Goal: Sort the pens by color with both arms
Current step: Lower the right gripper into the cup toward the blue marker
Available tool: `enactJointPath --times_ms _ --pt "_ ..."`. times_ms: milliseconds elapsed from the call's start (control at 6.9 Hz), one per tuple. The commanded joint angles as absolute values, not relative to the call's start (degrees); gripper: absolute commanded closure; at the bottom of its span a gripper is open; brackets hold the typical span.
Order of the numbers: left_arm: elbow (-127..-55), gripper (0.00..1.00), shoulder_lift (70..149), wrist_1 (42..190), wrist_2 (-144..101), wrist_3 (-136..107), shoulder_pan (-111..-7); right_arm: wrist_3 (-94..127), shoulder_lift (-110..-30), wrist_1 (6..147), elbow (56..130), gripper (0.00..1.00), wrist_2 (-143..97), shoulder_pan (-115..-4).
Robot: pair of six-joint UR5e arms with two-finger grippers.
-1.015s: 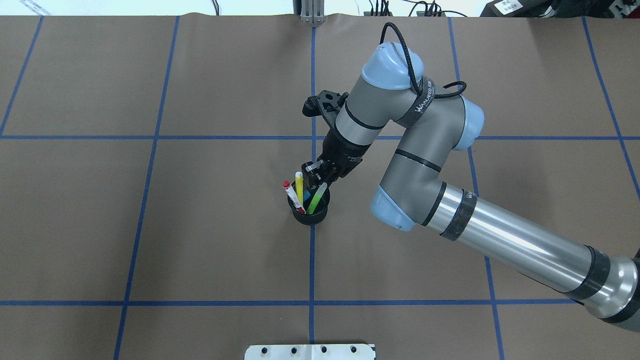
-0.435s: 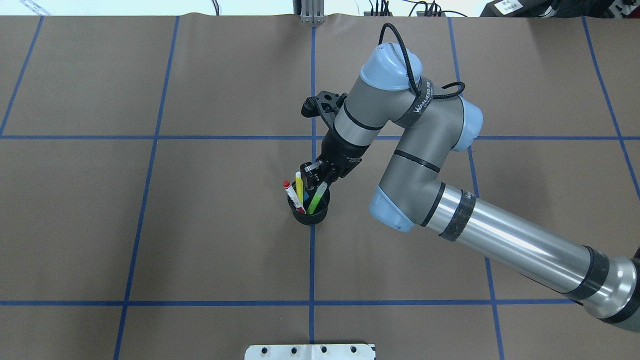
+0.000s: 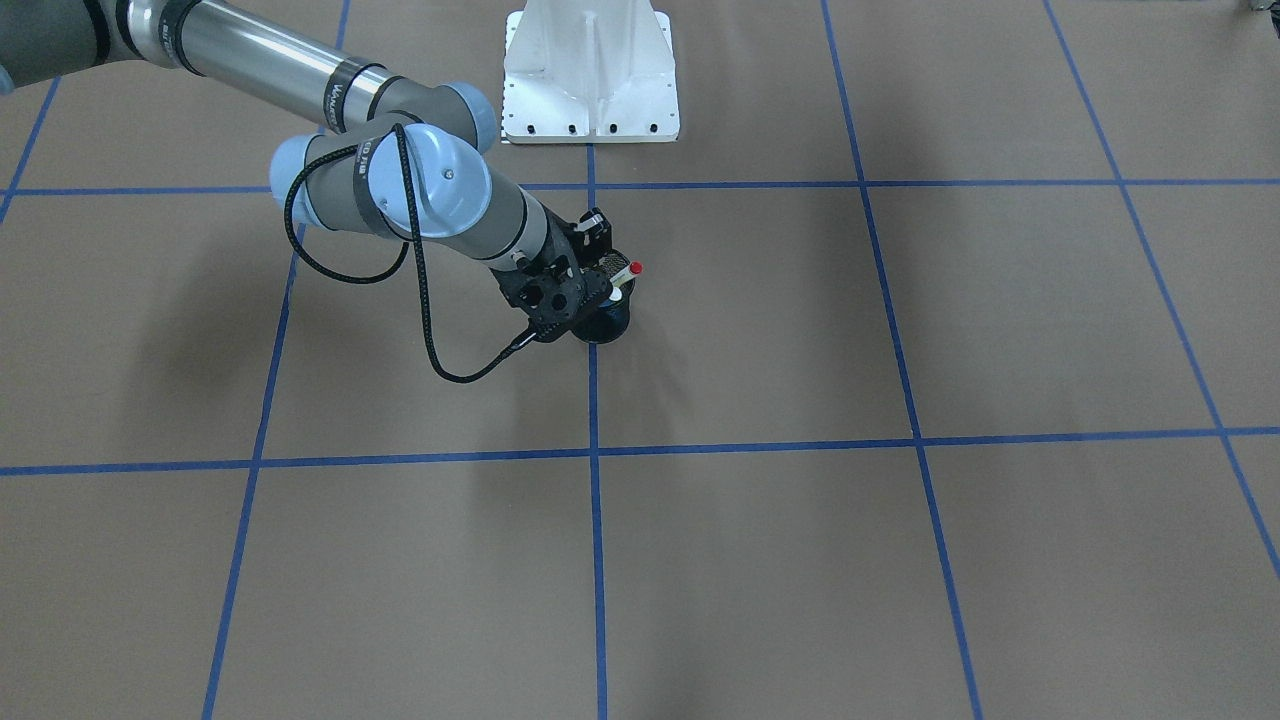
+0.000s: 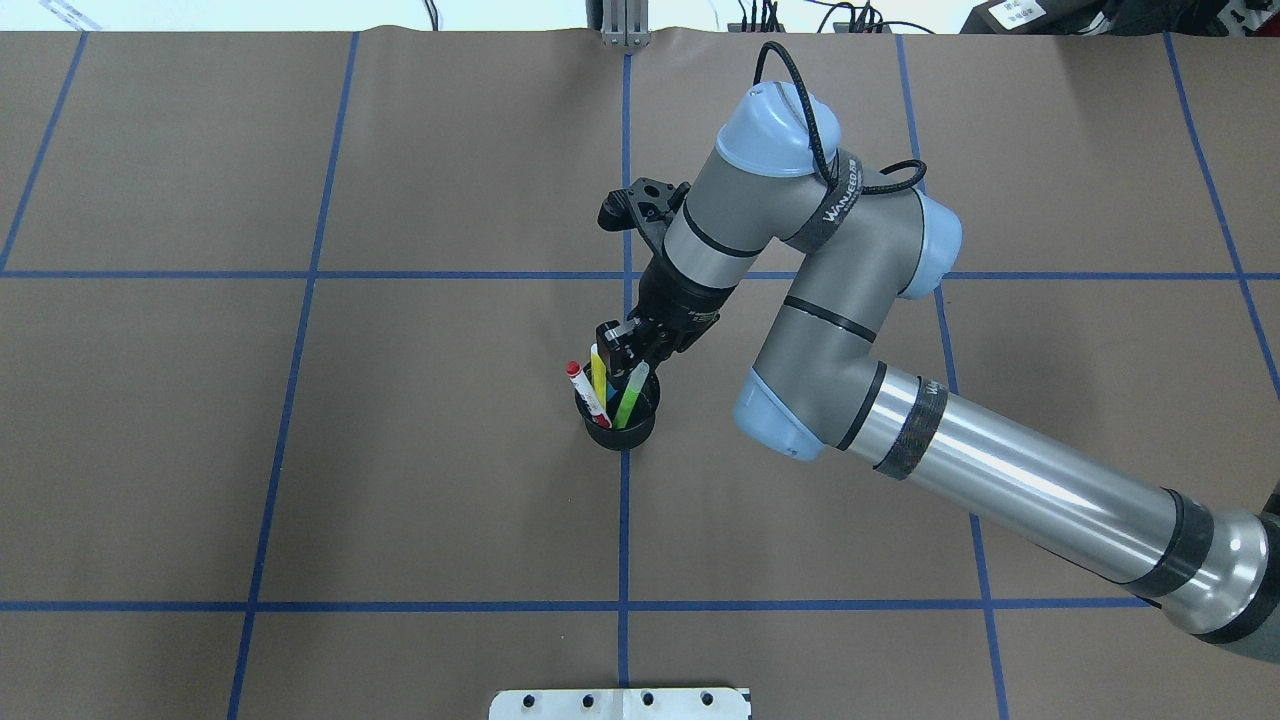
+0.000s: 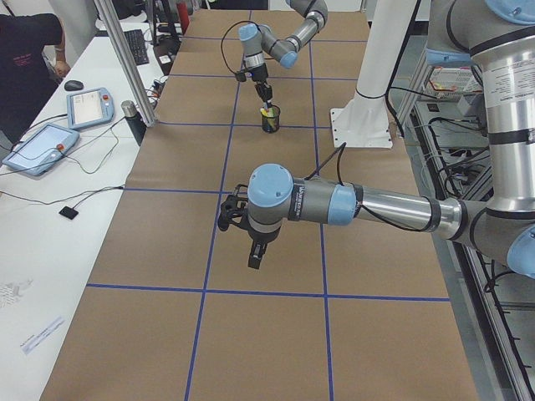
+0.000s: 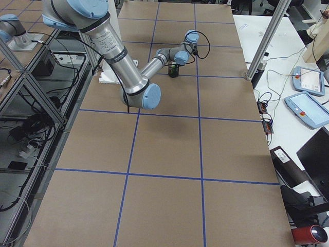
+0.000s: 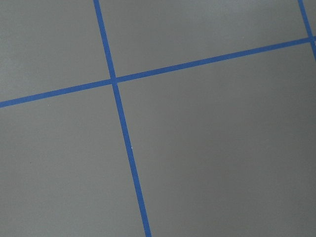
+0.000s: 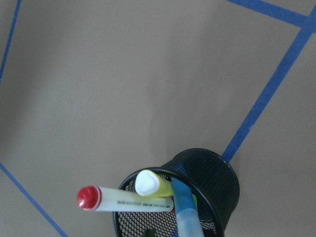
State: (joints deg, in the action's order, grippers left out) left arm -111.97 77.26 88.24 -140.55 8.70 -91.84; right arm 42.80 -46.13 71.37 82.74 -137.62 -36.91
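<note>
Right gripper [image 4: 622,352] poised just above cup [image 4: 622,432]; all four pens held in it, none sorted yet. Blue pen [image 8: 186,217] seen lengthwise in right wrist view, long axis aimed up at gripper (likeliest pick, as judged). Yellow pen [image 8: 148,182], green pen [image 4: 632,392] and red-capped pen [image 8: 123,198] fanned beside it. Jaw spread cannot be told. Left gripper [image 5: 256,256] parked well apart over table [image 7: 222,148], state likewise not told.

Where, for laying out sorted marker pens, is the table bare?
Bare: the brown square on the robot's left of the black mesh cup, framed by blue tape. Crowded: over the cup, where the right gripper hovers at the pens.
</note>
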Motion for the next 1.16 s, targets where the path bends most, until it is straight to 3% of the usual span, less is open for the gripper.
enactJointPath --times_ms 0,725,1015 --pt "-111.97 0.01 77.26 88.24 -140.54 8.7 -91.85 42.72 -45.97 71.37 82.44 0.57 -137.46 -36.91" --pt "-111.88 0.01 77.26 88.24 -140.54 8.7 -91.85 42.89 -47.1 70.84 83.4 0.6 -137.72 -36.91" --pt "-111.97 0.01 77.25 88.24 -140.62 8.7 -91.85 42.89 -48.16 71.1 85.34 0.52 -137.81 -36.91"
